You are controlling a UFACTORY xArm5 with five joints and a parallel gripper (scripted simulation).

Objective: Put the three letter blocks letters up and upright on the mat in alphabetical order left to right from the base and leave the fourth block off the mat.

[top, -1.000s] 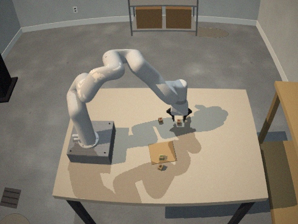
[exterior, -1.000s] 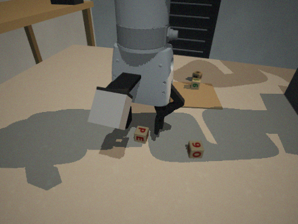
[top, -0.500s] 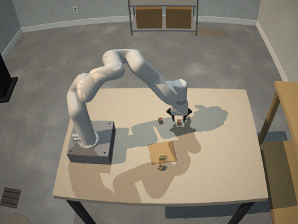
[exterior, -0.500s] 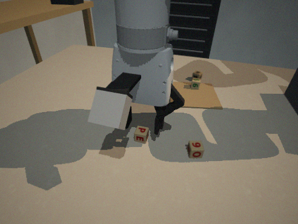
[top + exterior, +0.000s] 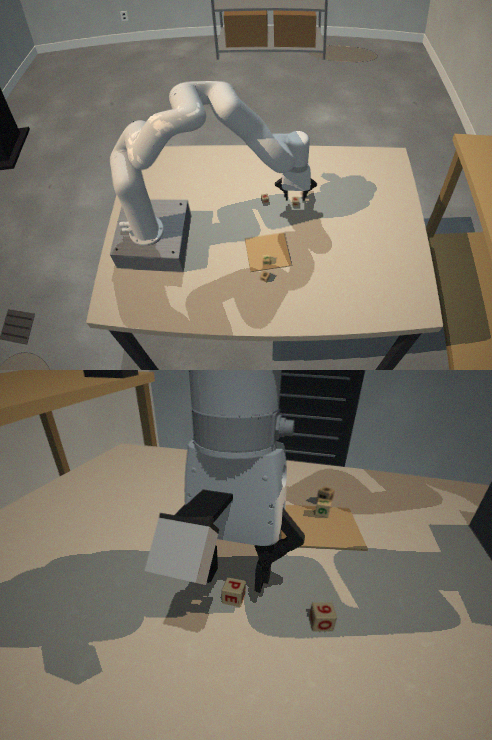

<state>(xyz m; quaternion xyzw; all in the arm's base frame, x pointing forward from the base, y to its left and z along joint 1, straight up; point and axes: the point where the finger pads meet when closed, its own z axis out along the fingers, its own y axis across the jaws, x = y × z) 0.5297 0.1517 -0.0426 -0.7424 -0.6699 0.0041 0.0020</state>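
A tan mat (image 5: 268,251) lies on the table and also shows in the exterior view (image 5: 327,529). A block with red marks, P on top and E on its side (image 5: 233,591), lies on the table away from the mat; it also shows in the top view (image 5: 296,202). My gripper (image 5: 235,586) is low over it, open, with a dark finger on either side; whether the fingers touch it I cannot tell. A second red-marked block (image 5: 322,616) (image 5: 265,199) lies apart on the table. A green-marked block (image 5: 323,510) (image 5: 268,260) sits on the mat's edge. Another block (image 5: 325,492) (image 5: 265,276) lies just off the mat.
The robot base (image 5: 150,240) stands at the table's left. A wooden table (image 5: 472,210) stands to the right of this table. A shelf with brown boxes (image 5: 270,27) is at the far wall.
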